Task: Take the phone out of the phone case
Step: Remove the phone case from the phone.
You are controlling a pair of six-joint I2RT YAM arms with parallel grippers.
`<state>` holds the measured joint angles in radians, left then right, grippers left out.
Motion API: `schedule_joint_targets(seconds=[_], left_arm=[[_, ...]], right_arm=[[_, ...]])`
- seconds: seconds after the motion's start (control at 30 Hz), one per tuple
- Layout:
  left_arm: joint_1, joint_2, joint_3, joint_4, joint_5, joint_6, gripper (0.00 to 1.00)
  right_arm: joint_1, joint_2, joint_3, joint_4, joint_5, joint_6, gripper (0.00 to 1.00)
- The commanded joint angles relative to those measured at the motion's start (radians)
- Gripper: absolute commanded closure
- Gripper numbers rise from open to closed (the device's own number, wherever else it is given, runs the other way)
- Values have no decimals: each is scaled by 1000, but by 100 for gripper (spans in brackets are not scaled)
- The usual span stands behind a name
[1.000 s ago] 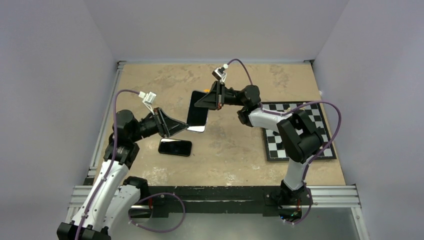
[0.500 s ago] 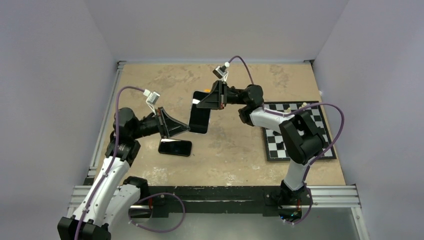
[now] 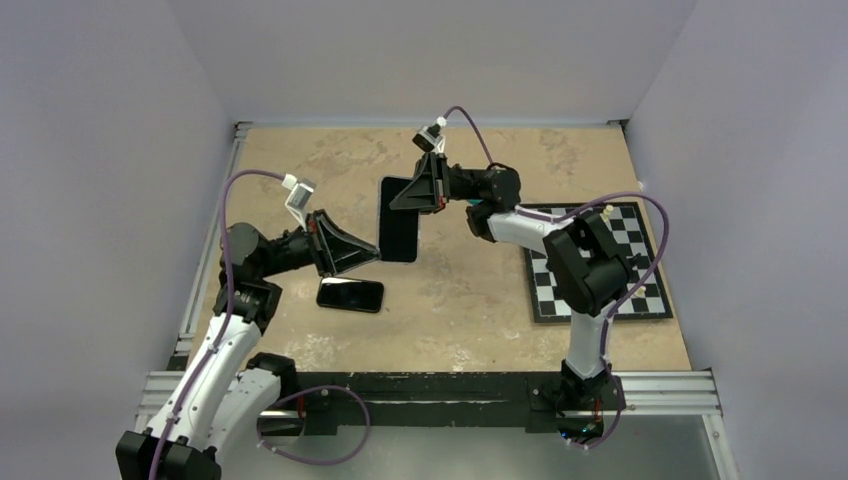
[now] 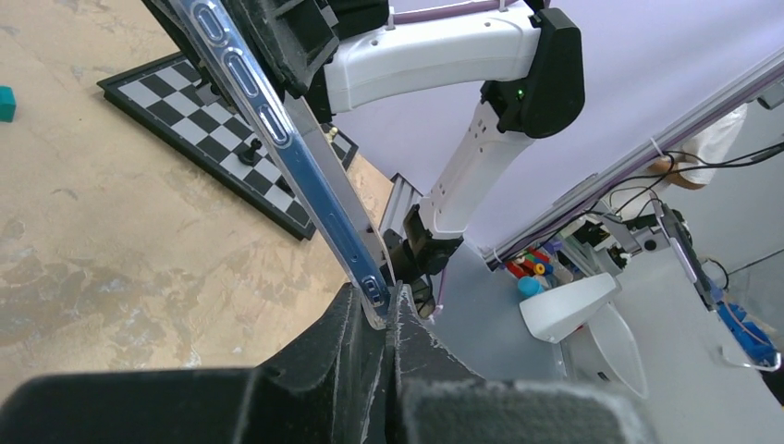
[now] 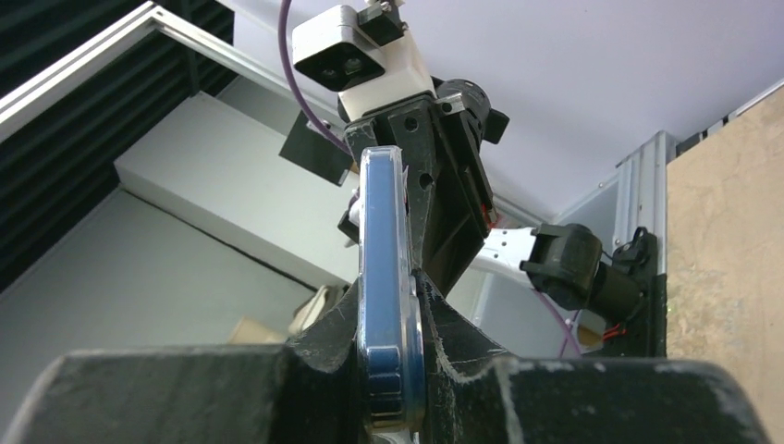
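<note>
Two hands clamp one cased phone (image 3: 399, 238) at centre frame.
Left hand (image 3: 374, 256) pinches its lower corner, right hand (image 3: 396, 202) its upper edge; second phone (image 3: 350, 294) lies on the worktop (image 3: 470, 300).

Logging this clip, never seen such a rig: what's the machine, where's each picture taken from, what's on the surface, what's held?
Two robot arms are bolted side by side at the near edge. The wide picture comes from a fixed camera above and behind them; the other two from cameras on each wrist. On the table lie a dark phone and a chessboard. Held in the air is a cased phone: the left end effector pinches its lower end, the right end effector its upper end.
</note>
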<state>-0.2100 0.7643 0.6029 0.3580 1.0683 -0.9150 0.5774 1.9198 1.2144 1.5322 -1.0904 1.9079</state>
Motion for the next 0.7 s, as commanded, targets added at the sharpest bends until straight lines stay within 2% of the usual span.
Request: schedule_joint_targets(seconds=[0.0, 0.13, 0.4, 0.5, 0.67], left_arm=[[-14, -15, -7, 99, 26, 161, 100], [-14, 7, -38, 228, 39, 114, 100], [-14, 38, -46, 322, 53, 92, 100], [-14, 25, -14, 145, 35, 208, 100], [-14, -4, 43, -198, -84, 446, 100]], right_arm=[[46, 3, 54, 198, 99, 226, 100], [70, 23, 88, 217, 96, 267, 100], [91, 77, 144, 252, 111, 341, 100], [94, 77, 132, 253, 111, 349, 100], [95, 56, 105, 252, 120, 361, 100]])
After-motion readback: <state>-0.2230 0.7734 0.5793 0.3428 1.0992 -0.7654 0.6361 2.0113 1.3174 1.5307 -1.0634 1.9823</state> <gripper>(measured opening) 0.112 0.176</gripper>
